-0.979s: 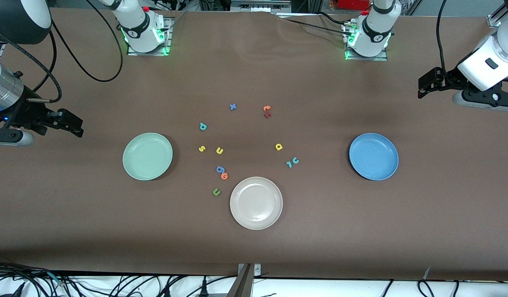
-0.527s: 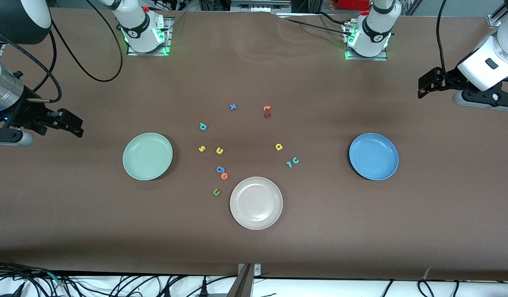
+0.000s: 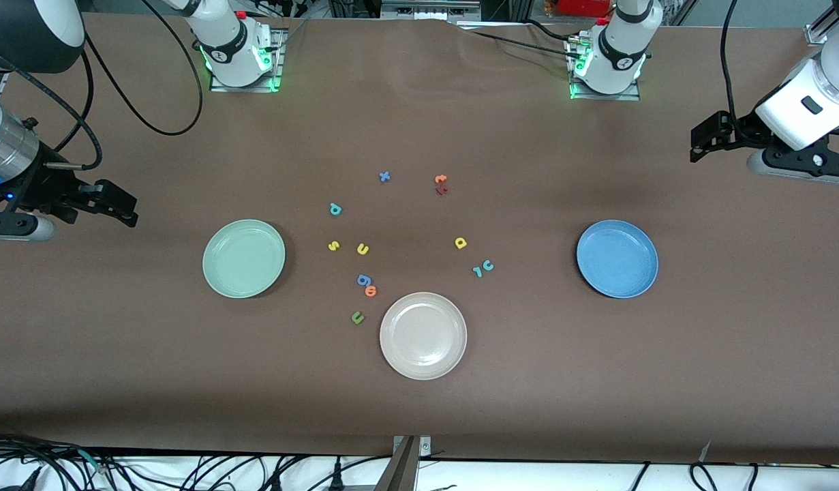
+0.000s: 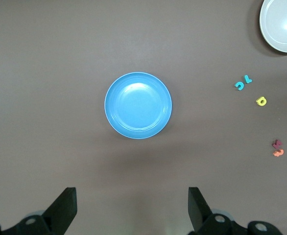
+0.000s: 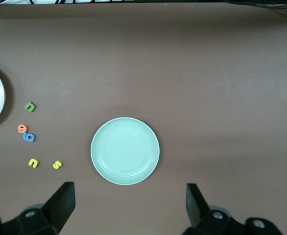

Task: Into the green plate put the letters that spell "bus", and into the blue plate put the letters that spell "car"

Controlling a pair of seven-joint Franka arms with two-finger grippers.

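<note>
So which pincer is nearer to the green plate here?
Right. The right pincer hangs open at the right arm's end of the table, beside the green plate. The left pincer, also open, hangs at the left arm's end, past the blue plate.

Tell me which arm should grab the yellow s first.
Right. The right gripper waits, jaws open, at the green plate's end, and the s lies beside that plate. The left gripper waits over the blue plate's end.

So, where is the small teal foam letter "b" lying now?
In the front view, the small teal foam letter "b" lies on the brown table, farther from the camera than the yellow "s", toward the right arm's end from the blue "x".
</note>
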